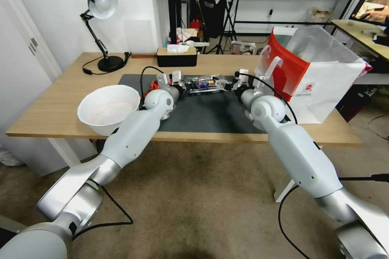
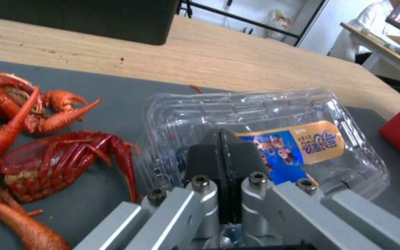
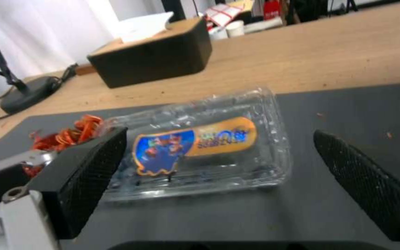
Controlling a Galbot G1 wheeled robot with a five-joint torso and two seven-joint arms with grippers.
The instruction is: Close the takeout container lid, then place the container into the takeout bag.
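The takeout container [image 1: 204, 84] is a clear clamshell lying on the dark mat [image 1: 210, 113] mid-table. Its lid [image 2: 274, 121], with a blue and orange label [image 3: 195, 142], lies down flat over the box. My left gripper [image 2: 221, 139] is shut, its tips against the lid at the container's left end [image 1: 181, 82]. At the container's right end my right gripper [image 1: 234, 83] is open wide, with the container [image 3: 200, 149] just ahead between its spread pads [image 3: 89, 173]. The red-and-white takeout bag [image 1: 312, 73] stands open at the table's right.
Red crayfish [image 2: 47, 152] lie on the mat close to the container's left end. A large white bowl [image 1: 108, 109] sits at the front left. A black tissue box [image 1: 176, 56] and a desk lamp [image 1: 101, 28] stand at the back. The wooden table [image 1: 52, 105] ends just before the arms.
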